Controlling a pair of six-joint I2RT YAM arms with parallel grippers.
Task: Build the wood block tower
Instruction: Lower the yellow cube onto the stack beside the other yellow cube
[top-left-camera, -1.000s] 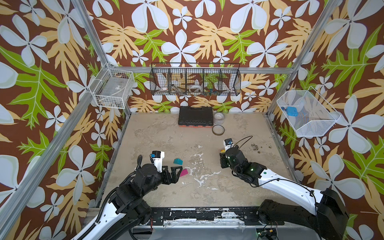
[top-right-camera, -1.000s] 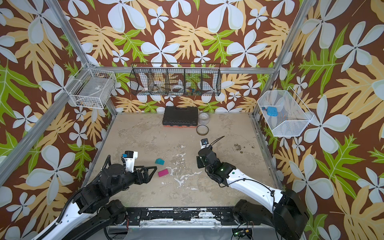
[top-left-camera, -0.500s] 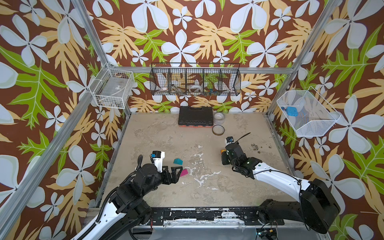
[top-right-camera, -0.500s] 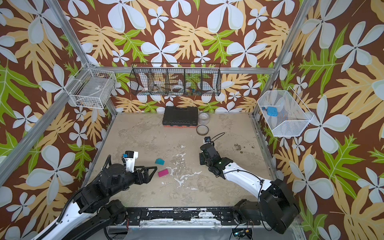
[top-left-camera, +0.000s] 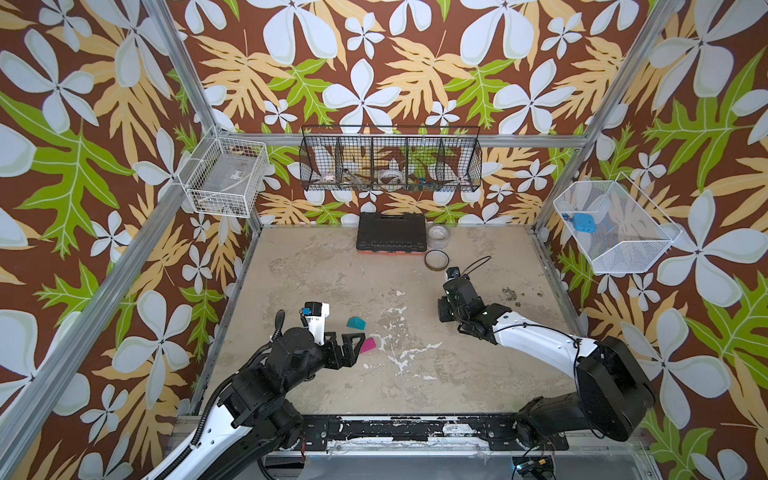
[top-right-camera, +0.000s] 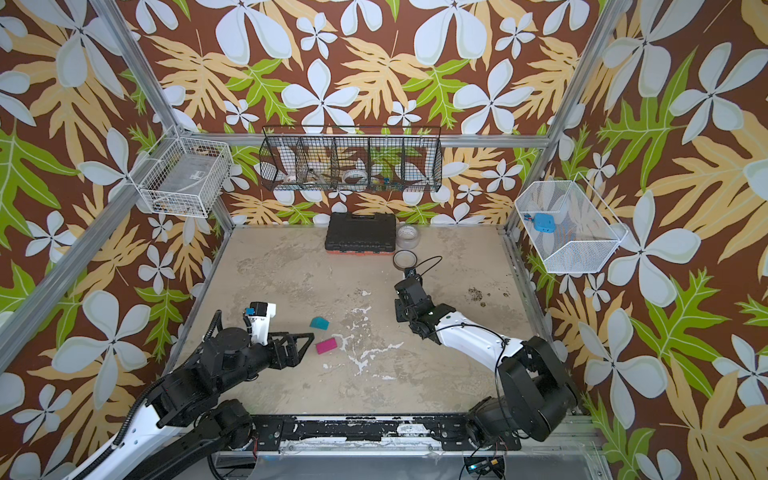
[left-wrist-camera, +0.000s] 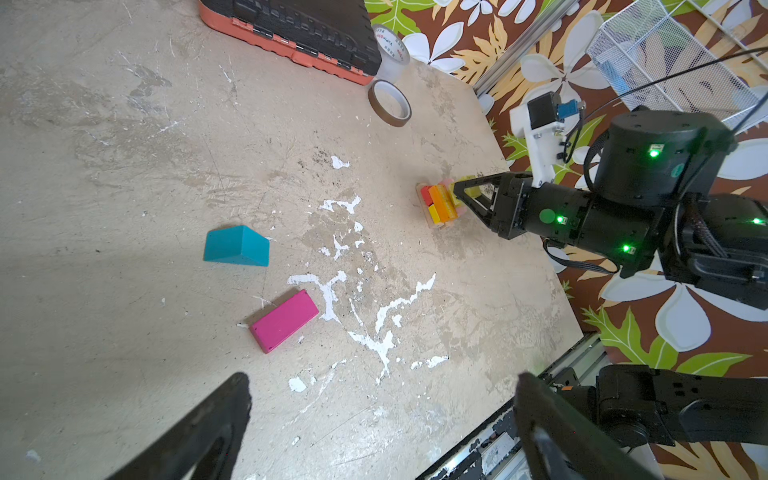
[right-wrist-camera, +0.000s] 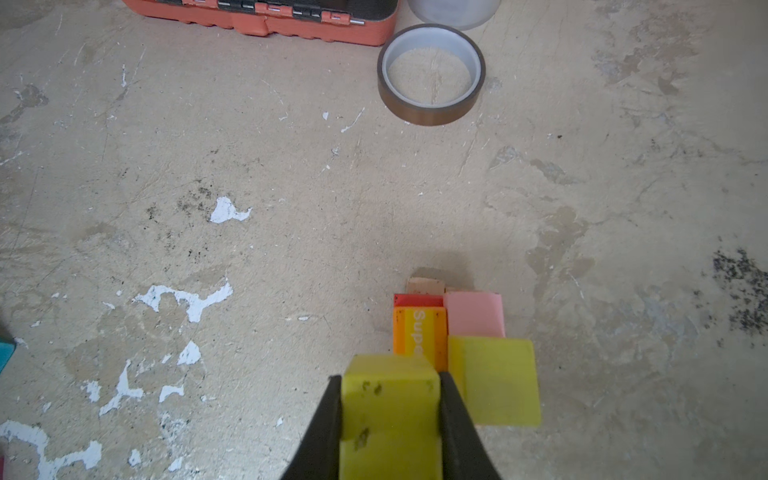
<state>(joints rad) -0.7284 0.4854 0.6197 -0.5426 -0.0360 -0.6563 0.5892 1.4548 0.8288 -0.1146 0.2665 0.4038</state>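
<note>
Being gripped between the narrowed jaws of the right tool (right-wrist-camera: 390, 380) is a yellow-green cube (right-wrist-camera: 390, 419); this is being shown clearly by the right wrist view alone. Just past the cube, the tower (right-wrist-camera: 457, 332) is being seen from above: an orange block (right-wrist-camera: 419, 332), a pink block (right-wrist-camera: 473, 313), a yellow block (right-wrist-camera: 498, 382), a red edge (right-wrist-camera: 417, 300) and a tan plank (right-wrist-camera: 426, 286) beneath. Whether the cube is being rested on those blocks cannot be told.

In the left wrist view the tower is being shown from the side, standing on the counter (left-wrist-camera: 124, 166) with the right tool at its top. In both top views the tower is being hidden beneath that tool.

The left tool (top-left-camera: 353, 345) is being held wide open and empty. In a top view its tip is being overlapped with the magenta block (top-left-camera: 368, 345), but in the left wrist view that block is being shown lying apart from the fingers (left-wrist-camera: 232, 399), with the teal block (left-wrist-camera: 236, 246) near it. Both are lying well apart from the tower.

A brown tape roll (right-wrist-camera: 432, 75) is lying beyond the tower.
</note>
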